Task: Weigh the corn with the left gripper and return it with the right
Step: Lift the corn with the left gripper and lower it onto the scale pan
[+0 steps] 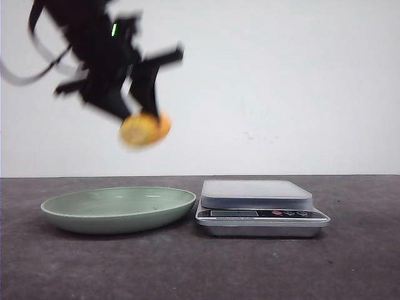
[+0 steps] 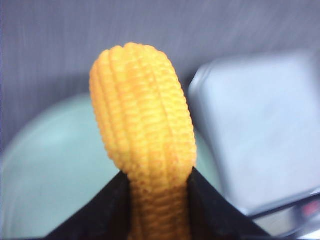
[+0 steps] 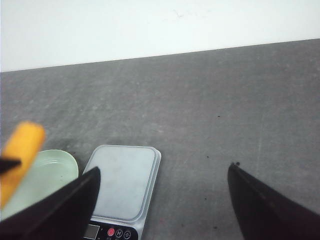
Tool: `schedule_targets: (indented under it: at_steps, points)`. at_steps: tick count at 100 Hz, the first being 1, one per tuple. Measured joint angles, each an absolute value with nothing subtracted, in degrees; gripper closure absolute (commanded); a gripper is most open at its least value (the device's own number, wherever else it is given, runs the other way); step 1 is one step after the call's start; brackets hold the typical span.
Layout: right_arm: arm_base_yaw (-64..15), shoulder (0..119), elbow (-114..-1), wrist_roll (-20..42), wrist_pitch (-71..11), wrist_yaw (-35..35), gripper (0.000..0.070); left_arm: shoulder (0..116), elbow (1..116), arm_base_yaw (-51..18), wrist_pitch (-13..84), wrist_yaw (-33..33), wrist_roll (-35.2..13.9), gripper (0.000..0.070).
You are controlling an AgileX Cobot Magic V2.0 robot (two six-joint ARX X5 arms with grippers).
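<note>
so the left gripper (image 1: 145, 119) is clamped on the corn (image 1: 144, 129), holding it high in the air above the green plate (image 1: 94, 219), over its right half as the front view shows it, though that view is blurred around the arm. in the left wrist view the corn (image 2: 144, 135) sticks straight out from between the two black fingers (image 2: 112, 210), its long axis running along the line of the gripper, with the rounded end farthest from the wrist and the gripped end hidden between the pads. the scale (image 1: 256, 195) sits on the table (image 1: 350, 262) just to the right of the plate, nearly touching its rim, and its flat top is bare. what the next move turns on, as i judge it, is that the scale lies to the right of and well below the corn, so the left arm has to carry it rightward past the plate's edge and then down onto the platform. the right gripper (image 3: 162, 200) hangs with its fingers spread wide and nothing between them, looking out over the scale (image 3: 125, 181) from the front, so it seems well placed to take the corn (image 3: 20, 155) back off later. the weighing itself has not yet happened.
</note>
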State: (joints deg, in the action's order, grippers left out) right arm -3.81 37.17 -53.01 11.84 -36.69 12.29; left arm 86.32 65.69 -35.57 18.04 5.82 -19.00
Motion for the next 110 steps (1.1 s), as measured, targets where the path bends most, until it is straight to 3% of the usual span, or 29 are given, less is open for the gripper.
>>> schedule_targets:
  at_steps: [48,80,110]
  points:
    - [-3.8,37.2,-53.0,11.8,-36.7,12.3,0.0186,102.8,82.5,-46.5,17.9,4.6,-19.0,0.0695]
    - [-3.8,37.2,-53.0,11.8,-37.5,12.4,0.0186,111.5,83.6,-48.1,17.3,6.3,-19.5,0.0696]
    - [-3.8,37.2,-53.0,11.8,-38.0,12.4,0.0186,112.4,83.6,-48.1,15.1,9.1,-18.6,0.0696]
